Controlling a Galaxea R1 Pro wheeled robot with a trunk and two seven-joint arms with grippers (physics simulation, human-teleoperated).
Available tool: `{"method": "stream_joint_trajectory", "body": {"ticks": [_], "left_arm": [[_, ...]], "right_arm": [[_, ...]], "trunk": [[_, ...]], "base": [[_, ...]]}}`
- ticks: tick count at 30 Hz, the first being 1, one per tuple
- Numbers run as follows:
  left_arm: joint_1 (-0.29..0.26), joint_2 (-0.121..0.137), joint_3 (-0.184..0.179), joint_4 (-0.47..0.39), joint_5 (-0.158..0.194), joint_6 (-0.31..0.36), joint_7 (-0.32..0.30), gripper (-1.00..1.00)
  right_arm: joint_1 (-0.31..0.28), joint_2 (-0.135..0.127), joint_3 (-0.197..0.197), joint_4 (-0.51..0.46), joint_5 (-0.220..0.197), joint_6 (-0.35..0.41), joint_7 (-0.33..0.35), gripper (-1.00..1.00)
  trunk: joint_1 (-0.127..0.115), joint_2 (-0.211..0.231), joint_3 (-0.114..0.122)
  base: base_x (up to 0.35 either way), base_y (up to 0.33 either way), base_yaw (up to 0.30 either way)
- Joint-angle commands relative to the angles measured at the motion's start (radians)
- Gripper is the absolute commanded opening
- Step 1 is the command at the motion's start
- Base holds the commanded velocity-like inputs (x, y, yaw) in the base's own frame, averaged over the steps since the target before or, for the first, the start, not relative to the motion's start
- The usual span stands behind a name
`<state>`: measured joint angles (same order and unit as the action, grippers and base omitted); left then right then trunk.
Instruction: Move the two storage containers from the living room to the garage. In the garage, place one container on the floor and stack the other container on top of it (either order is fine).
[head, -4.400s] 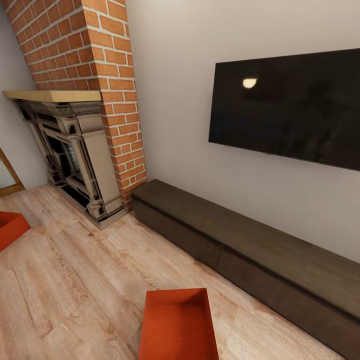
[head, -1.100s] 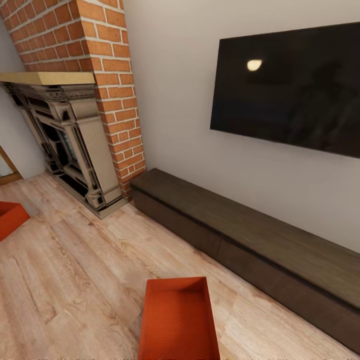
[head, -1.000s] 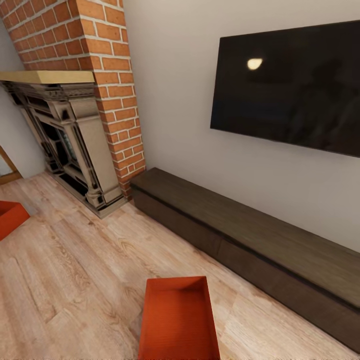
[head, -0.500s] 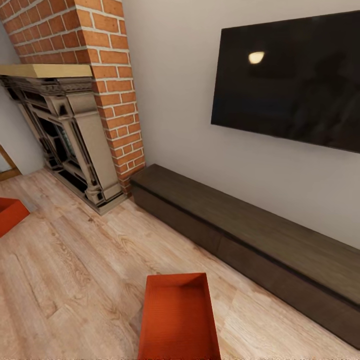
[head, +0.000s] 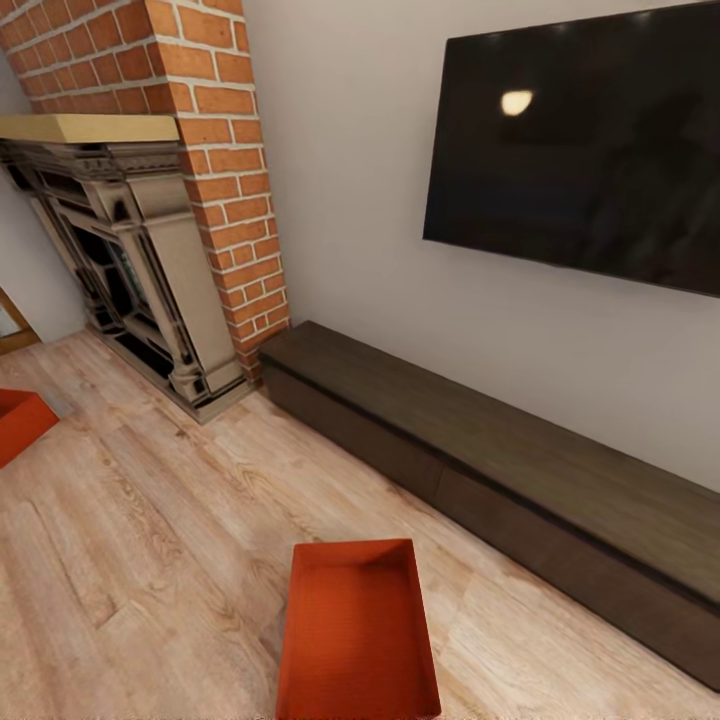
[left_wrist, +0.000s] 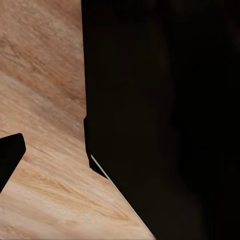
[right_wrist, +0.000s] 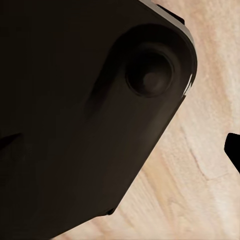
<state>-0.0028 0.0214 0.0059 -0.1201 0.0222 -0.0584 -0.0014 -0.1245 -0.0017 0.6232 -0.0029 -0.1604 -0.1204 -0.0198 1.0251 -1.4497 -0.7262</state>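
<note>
One red-orange open-topped storage container (head: 357, 635) lies on the light wood plank floor (head: 150, 540) of the living room, at the bottom middle of the head view. The corner of the second container (head: 20, 420) pokes in at the left edge, farther away. In the left wrist view a dark fingertip (left_wrist: 7, 157) hangs over the planks beside a black part of the robot (left_wrist: 160, 120). The right wrist view has a dark fingertip (right_wrist: 234, 147) at its edge and a black rounded robot part (right_wrist: 75, 115). How either gripper's jaws stand is hidden.
A red brick chimney (head: 215, 150) and ornate dark fireplace (head: 130, 270) stand at the back left. A long low dark-brown cabinet (head: 480, 450) runs along the white wall under a black TV screen (head: 580, 140). Open floor lies between the containers.
The head camera has moved, so the whole picture has shifted: the near container sits a little higher in view and the TV looms larger. Both containers lie where they were.
</note>
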Motion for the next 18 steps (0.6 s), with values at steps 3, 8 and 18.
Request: {"method": "stream_joint_trajectory", "body": {"ticks": [3, 8, 18], "left_arm": [[0.0, 0.0, 0.0, 0.0, 0.002, -0.003, 0.0, 1.0], [0.0, 0.0, 0.0, 0.0, 0.002, -0.003, 0.0, 1.0], [0.0, 0.0, 0.0, 0.0, 0.002, -0.003, 0.0, 1.0]], "right_arm": [[0.0, 0.0, 0.008, 0.0, -0.01, -0.003, -0.002, 1.0], [0.0, -0.002, 0.008, 0.0, -0.01, -0.004, -0.002, 1.0], [0.0, 0.001, 0.009, 0.0, -0.009, -0.004, -0.002, 1.0]], "trunk": [[0.0, 0.0, -0.005], [0.0, 0.0, -0.013], [0.0, 0.0, -0.029]], "base": [[0.0, 0.0, 0.0], [0.0, 0.0, 0.0], [0.0, 0.0, 0.0]]}}
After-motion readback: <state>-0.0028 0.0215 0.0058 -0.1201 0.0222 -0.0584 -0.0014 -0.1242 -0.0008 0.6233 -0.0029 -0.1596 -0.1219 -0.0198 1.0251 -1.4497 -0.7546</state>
